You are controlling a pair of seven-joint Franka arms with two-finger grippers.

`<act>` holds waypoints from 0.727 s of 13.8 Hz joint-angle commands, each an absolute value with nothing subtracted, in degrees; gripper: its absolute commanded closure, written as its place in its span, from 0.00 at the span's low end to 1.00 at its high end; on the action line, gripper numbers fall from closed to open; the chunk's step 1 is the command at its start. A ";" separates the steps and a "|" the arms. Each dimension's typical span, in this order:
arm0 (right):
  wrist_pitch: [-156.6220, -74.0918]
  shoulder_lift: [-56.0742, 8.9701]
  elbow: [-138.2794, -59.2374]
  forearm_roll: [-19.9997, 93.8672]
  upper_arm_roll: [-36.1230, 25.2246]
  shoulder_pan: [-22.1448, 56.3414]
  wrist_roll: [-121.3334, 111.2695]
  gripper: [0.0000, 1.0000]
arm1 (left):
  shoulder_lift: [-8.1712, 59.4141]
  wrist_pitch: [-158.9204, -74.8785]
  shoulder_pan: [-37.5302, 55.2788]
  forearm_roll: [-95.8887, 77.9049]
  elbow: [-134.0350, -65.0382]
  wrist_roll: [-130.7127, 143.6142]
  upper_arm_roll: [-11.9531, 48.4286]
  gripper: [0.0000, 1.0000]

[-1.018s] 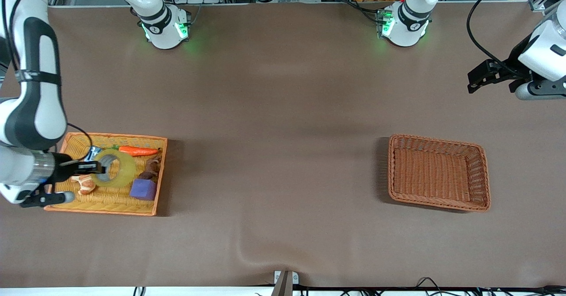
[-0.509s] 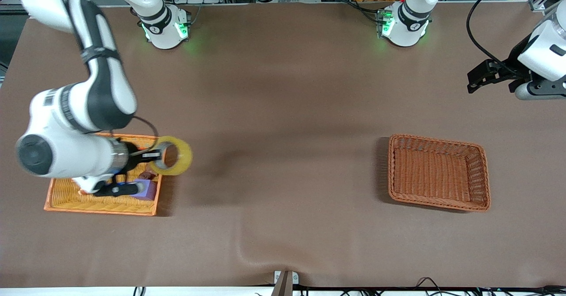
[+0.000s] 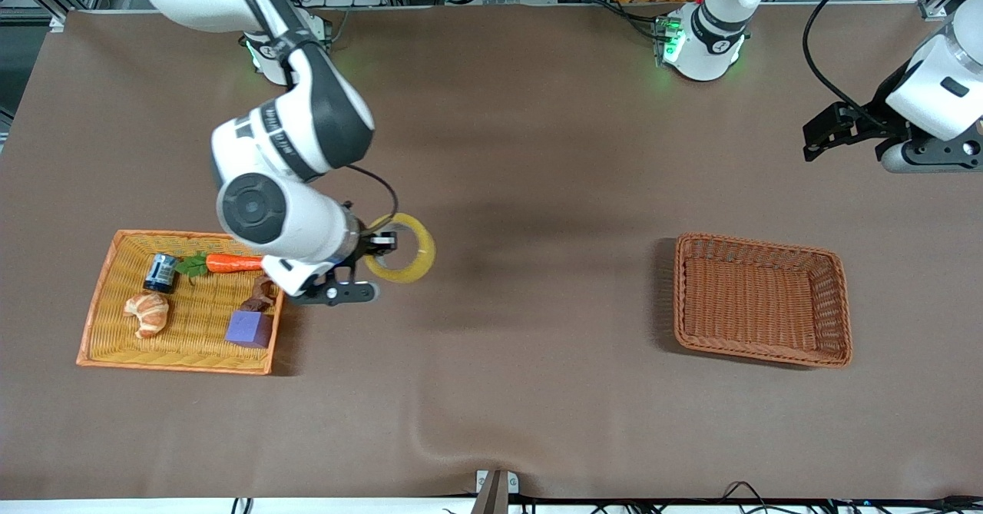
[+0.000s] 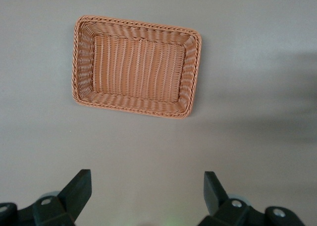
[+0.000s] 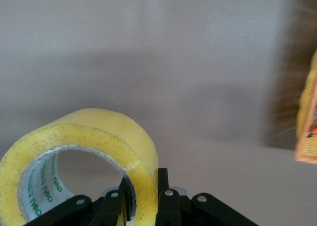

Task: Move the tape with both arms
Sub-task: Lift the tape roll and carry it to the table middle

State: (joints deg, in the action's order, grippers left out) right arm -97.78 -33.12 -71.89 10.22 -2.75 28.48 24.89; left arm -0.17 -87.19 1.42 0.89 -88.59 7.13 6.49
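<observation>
Yellowish translucent packing tape in a ring-shaped roll [image 3: 401, 248] hangs in the air over bare brown table [image 3: 507, 153], just beside the orange wicker tray [image 3: 100, 303] on the edge that faces the left arm's end of the table. The right arm's black two-finger gripper [image 3: 382, 244] has it: in the right wrist view the two fingers [image 5: 164, 198] are closed tight across the roll's wall, one inside the grey-white core and one against the yellow outer face, so the roll [image 5: 81, 161] stands on edge with its hole open to the camera and green print showing on the core.

Inside the orange wicker tray lie a small dark blue can [image 3: 160, 272], an orange toy carrot with green leaves [image 3: 224, 263], a toy croissant [image 3: 147, 312], a purple cube [image 3: 249, 328] and a brown figure [image 3: 262, 294] touching the cube. The can and carrot sit farther from the front camera than the croissant and cube.

Well apart from the tray, toward the left arm's end of the table, sits a reddish-brown woven basket [image 3: 833, 303] with nothing in it. The left arm's black gripper [image 3: 815, 137] waits in the air over the table edge at that end; its wrist view shows the fingers [image 4: 75, 192] spread wide, holding nothing, with the woven basket [image 4: 83, 62] below.
</observation>
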 commanded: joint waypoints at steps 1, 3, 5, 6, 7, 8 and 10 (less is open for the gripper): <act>-102.11 -34.89 -71.89 10.99 -3.43 32.94 33.37 0.93 | 0.53 -87.80 1.32 0.00 -88.24 7.21 6.59 0.00; -105.80 -36.20 -71.89 11.16 -3.43 34.27 38.47 0.93 | 0.53 -87.80 1.41 -0.09 -88.16 7.29 6.59 0.00; -108.53 -37.96 -71.89 10.90 -3.43 37.16 43.04 0.93 | 1.05 -88.07 1.49 -0.18 -88.16 7.29 6.68 0.00; -110.20 -38.75 -71.89 10.90 -3.43 38.22 45.33 0.93 | 1.32 -88.41 1.49 -0.18 -88.15 7.38 6.68 0.00; -112.30 -39.54 -71.98 10.90 -3.43 39.10 47.44 0.93 | 1.41 -88.68 1.67 -0.18 -88.24 7.47 6.77 0.00; -114.50 -40.25 -72.07 10.99 -3.43 39.89 49.55 0.93 | 1.58 -88.68 2.10 -0.18 -88.16 7.47 6.77 0.00; -118.89 -42.44 -72.07 10.99 -3.43 41.82 55.08 0.92 | 1.76 -88.68 2.11 -0.17 -88.24 7.47 6.86 0.00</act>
